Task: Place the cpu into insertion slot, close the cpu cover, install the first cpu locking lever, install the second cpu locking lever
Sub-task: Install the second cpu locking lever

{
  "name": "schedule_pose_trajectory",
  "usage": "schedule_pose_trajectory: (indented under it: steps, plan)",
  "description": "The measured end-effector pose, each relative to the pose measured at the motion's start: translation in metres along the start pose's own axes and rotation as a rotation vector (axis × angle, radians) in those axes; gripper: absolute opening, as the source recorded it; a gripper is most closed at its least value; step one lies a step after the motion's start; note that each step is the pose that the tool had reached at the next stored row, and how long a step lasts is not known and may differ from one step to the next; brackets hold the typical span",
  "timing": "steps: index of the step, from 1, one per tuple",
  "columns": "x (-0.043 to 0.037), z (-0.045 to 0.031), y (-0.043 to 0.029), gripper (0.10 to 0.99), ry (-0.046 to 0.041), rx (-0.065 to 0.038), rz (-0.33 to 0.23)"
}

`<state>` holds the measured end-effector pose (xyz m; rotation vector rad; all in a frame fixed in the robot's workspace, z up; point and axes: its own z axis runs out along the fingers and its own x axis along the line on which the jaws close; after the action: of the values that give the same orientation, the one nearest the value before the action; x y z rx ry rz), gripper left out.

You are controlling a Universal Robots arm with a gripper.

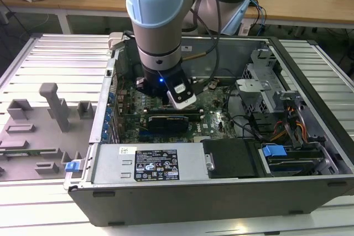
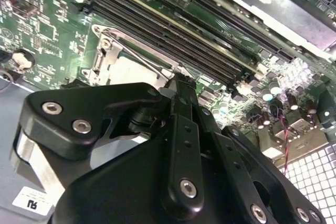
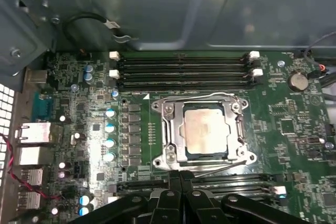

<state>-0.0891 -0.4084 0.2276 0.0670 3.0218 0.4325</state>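
Observation:
The cpu (image 3: 206, 132) lies flat in the insertion slot (image 3: 242, 153) on the green motherboard (image 3: 294, 145), its dull silver top showing. The cpu cover (image 3: 173, 129) lies down around it as a silver frame. One thin wire locking lever (image 3: 199, 98) runs along the slot's far edge. A second lever (image 3: 215, 168) stands slanted off the near edge, its end at my gripper (image 3: 180, 178). The black fingers are pressed together, shut. In the second wrist view the gripper (image 2: 176, 80) touches the end of that lever (image 2: 147, 59) beside the cpu (image 2: 131, 69).
Long black memory slots (image 3: 184, 69) flank the socket on both sides. Capacitors (image 3: 109, 135) and rear ports (image 3: 34, 132) stand nearby. In the exterior view the arm (image 1: 160, 53) reaches into the open case, with a black card (image 1: 166, 121), cables (image 1: 249, 122) and a drive cage (image 1: 260, 89).

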Motion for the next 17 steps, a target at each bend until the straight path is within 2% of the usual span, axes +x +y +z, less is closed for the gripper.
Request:
schedule_pose_trajectory:
  steps: [4, 7, 10, 12, 17]
  plan:
    - [0.0047, 0.0043, -0.0016, 0.106, 0.0003, -0.009, 0.001]
    - [0.0059, 0.0121, -0.0033, 0.106, 0.0003, -0.012, 0.001]
    - [0.0063, 0.0168, -0.0037, 0.106, 0.0004, -0.015, 0.001]
    - [0.0067, 0.0197, -0.0038, 0.106, 0.0008, -0.026, 0.002]
    - [0.0092, 0.0240, -0.0032, 0.106, 0.0012, -0.039, 0.004]
